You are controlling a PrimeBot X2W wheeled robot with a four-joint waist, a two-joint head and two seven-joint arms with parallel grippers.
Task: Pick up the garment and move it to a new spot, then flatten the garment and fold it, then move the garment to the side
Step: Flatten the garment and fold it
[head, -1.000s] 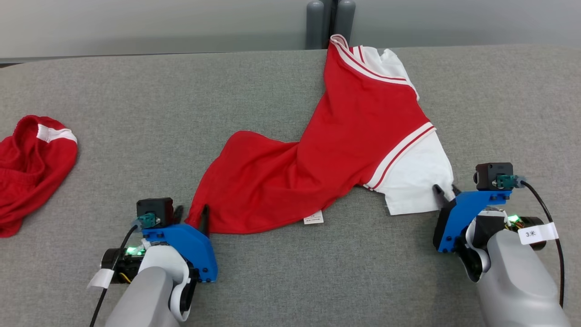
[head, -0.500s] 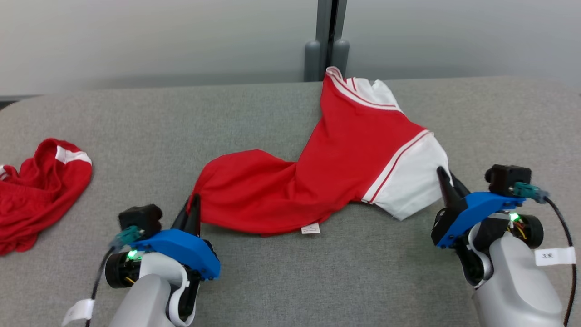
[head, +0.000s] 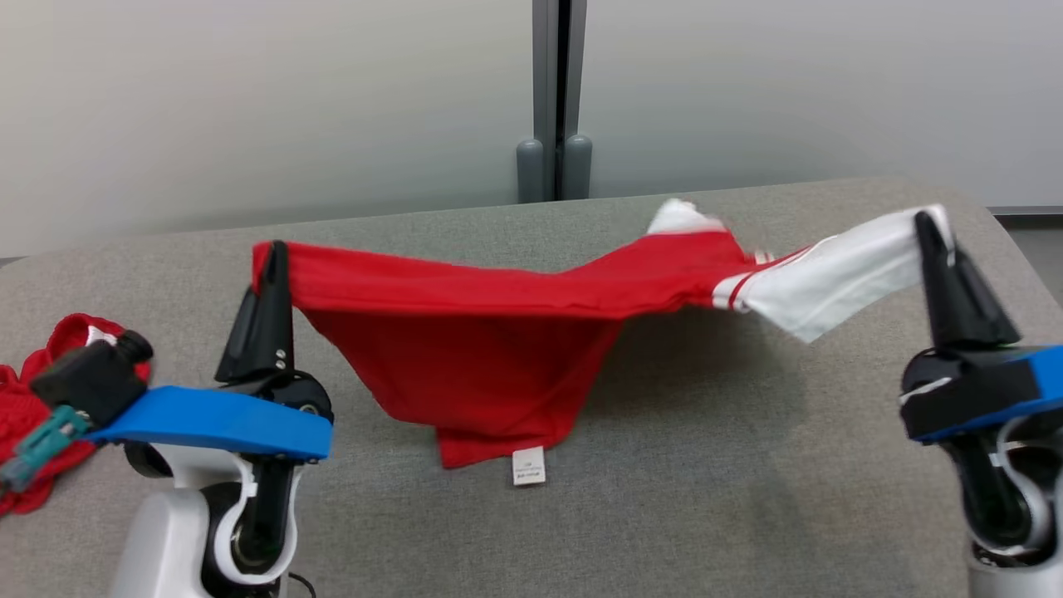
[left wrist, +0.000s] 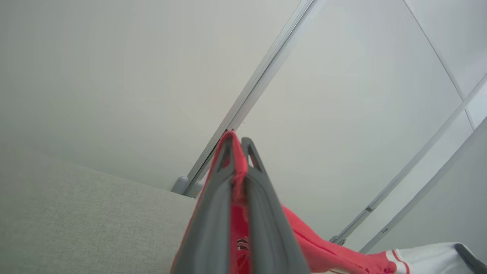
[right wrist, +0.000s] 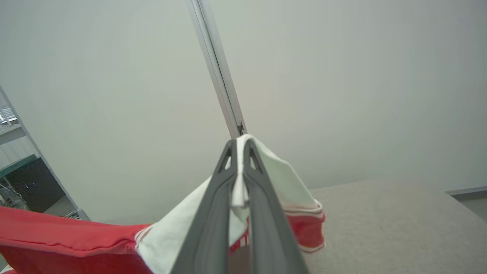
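At the far left, a 2nd red cloth [head: 17, 394] is seen bunched on the grey table [head: 706, 515], apart from the work. A red corner of the garment [head: 465, 357] is pinched between the pressed-together jaws of the left gripper [head: 272, 253]. The garment is held stretched in the air between the 2 grippers, presumably so it can be carried and spread. Only its hanging fold, bearing a white label [head: 528, 465], seems to reach the table. Its white sleeve is clamped in the right gripper [head: 926, 224].
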